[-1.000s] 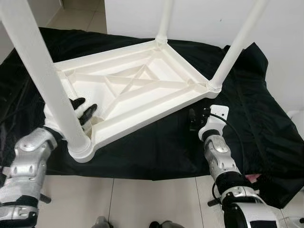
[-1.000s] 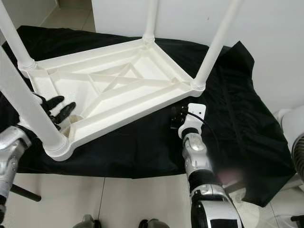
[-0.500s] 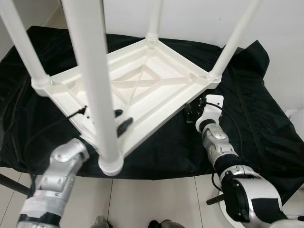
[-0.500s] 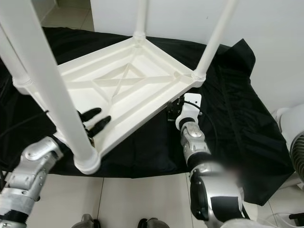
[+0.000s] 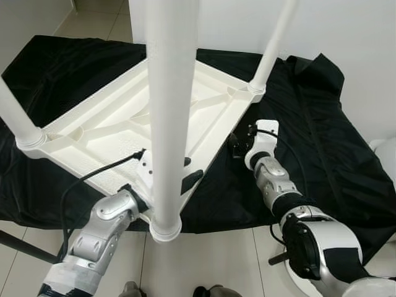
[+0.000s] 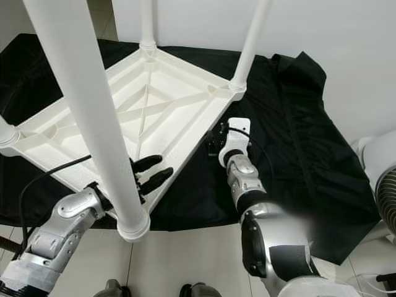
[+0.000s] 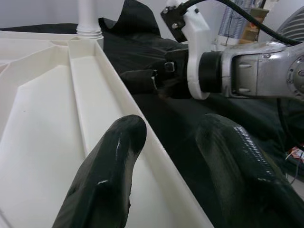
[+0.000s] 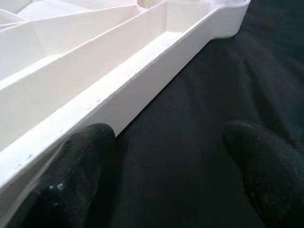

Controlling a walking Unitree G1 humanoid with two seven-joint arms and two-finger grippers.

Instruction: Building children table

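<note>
A white plastic children's table [image 5: 111,133] lies upside down on a black cloth [image 5: 322,124] with its legs pointing up. The nearest leg [image 5: 168,111] rises right in front of me, and another leg [image 5: 272,43] stands at the far right corner. My left gripper [image 6: 154,170] is open at the near corner. It straddles the table's rim [image 7: 123,102], one finger over the underside and the other outside. My right gripper [image 5: 238,145] rests open on the cloth, beside the rim's outer wall [image 8: 142,80].
The cloth covers a work table from left to right, and pale tiles [image 5: 210,260] show at its near edge. A white wall [image 5: 346,31] stands close behind. A round white appliance [image 6: 383,179] sits at the far right. A black cable [image 5: 99,173] trails from my left wrist.
The table has turned counterclockwise on the cloth. Its near corner swung to the right, and my left gripper went with it. My right gripper has shifted slightly forward along the rim.
</note>
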